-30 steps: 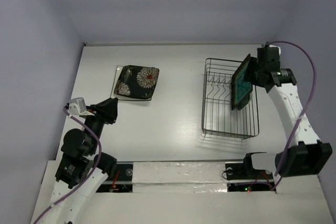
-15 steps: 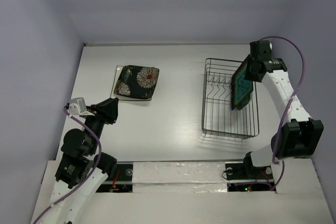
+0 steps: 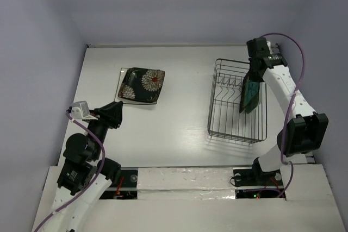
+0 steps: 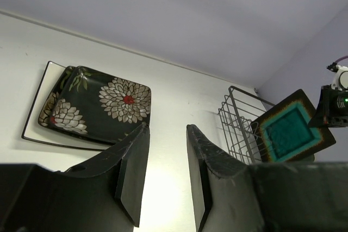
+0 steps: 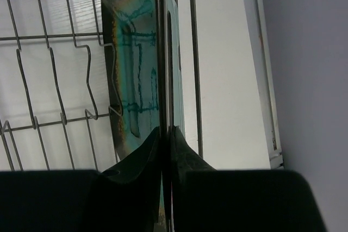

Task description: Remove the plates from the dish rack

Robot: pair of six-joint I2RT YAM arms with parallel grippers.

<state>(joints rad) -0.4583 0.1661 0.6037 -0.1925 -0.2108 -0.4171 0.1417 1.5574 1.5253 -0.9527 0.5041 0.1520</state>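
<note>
At right of surface, dish rack [image 3: 231, 120]: dark wire basket sitting flat on the white surface [image 3: 179, 118], row of upright tines inside. Also seen far R in the left wrist view.
teal plate [image 3: 251, 93]: up on edge and tilted, at the rack's R side. From above, its lower part is w/in the rack outline. In the left wrist view its upper part is above the top wires. Brown rim, teal centre faces L. Can't tell if the bottom edge touches the tines.
right jaws: almost closed, pinched on the rim of the teal plate at its far upper end. The right wrist view shows the plate edge-on btwn the two fingers [image 5: 138, 161], w/ rack wires and tines beyond.
black floral plate [image 3: 142, 85]: lies flat on the L half of the surface, well apart from the rack. White flowers w/ red centres face up.
white square plate [image 4: 46, 92]: directly under the floral plate, the two stacked and touching. Only its L & near edges show.
left jaws: apart w/ a clear gap btwn the fingers [image 4: 133, 172], nothing held. Near front L, apart from the stack, facing toward it.
</note>
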